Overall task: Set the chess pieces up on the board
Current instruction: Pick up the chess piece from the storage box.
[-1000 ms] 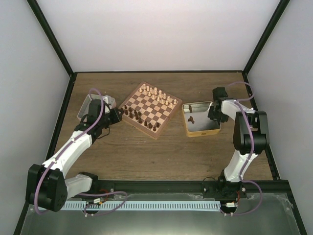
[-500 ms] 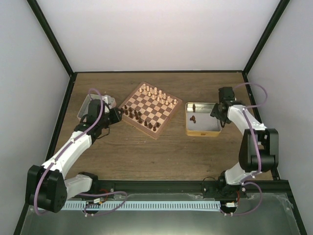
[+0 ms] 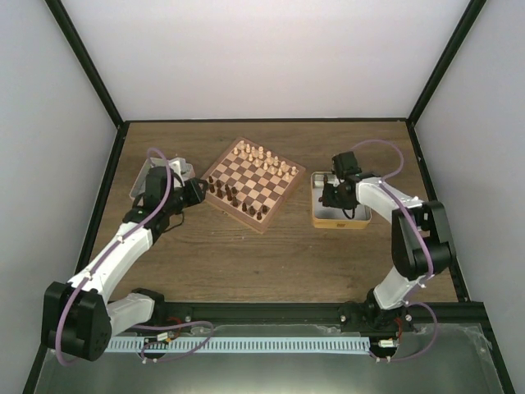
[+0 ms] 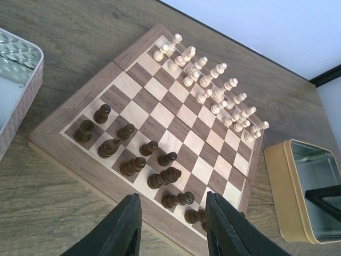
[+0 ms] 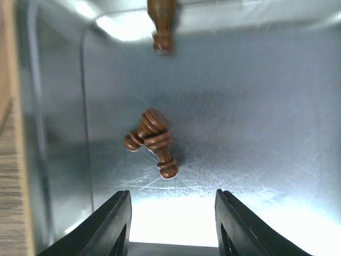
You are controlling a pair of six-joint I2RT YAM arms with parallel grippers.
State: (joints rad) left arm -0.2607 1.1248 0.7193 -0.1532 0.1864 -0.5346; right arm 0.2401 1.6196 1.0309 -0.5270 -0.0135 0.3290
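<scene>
A: Where are the dark chess pieces [image 5: 152,141]?
B: Some lie in the tin [image 5: 266,106], mid-frame — more stand lower left on the board [image 4: 160,114].
A: And the grippers?
B: Left gripper [image 4: 173,224], right gripper [image 5: 173,229] — fingers apart, holding nothing.

I see a brown wooden table [image 3: 271,263] with soft, even light on it. A plain white wall [image 3: 262,57] stands at 12 o'clock. More white side walls [image 3: 41,205] stand at 9 and 3 o'clock. Black posts [image 3: 86,61] climb the back corners. A black rail [image 3: 271,310] runs along at 6 o'clock.
</scene>
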